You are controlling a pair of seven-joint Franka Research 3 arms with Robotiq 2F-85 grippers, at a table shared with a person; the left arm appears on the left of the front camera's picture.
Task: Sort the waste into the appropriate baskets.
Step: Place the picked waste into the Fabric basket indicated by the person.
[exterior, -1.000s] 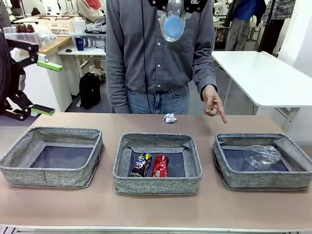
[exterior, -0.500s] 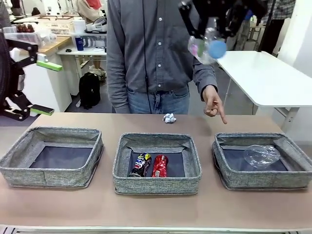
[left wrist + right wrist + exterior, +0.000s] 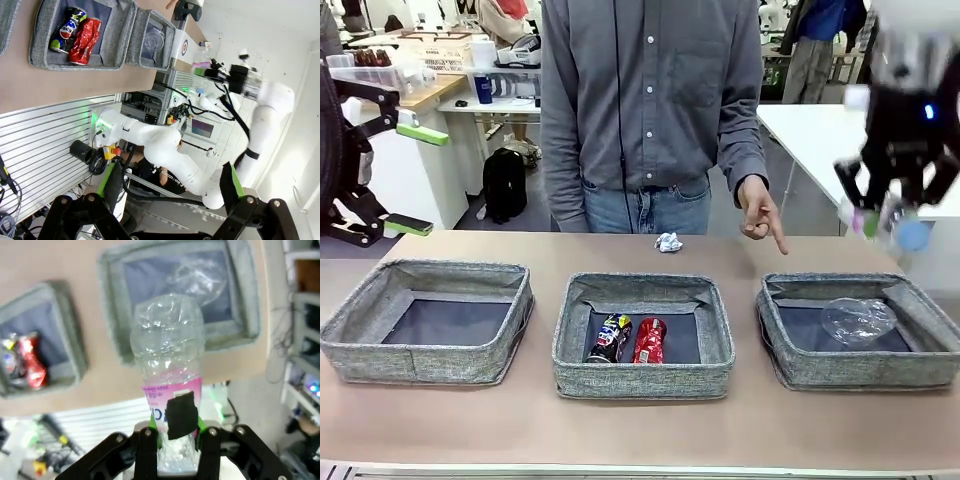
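**Bottle heading for the right basket**

The right gripper (image 3: pixel 176 437) is clamping a clear plastic bottle (image 3: pixel 170 365) above the right basket (image 3: pixel 790 362), where another bottle (image 3: pixel 858 320) is lying. It should be centring over the dark bottom before releasing. The left gripper (image 3: pixel 170 187) is standing wide, empty.

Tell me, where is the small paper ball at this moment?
In the front view the paper ball lies on the table's far edge, behind the middle basket, near the person's pointing hand.
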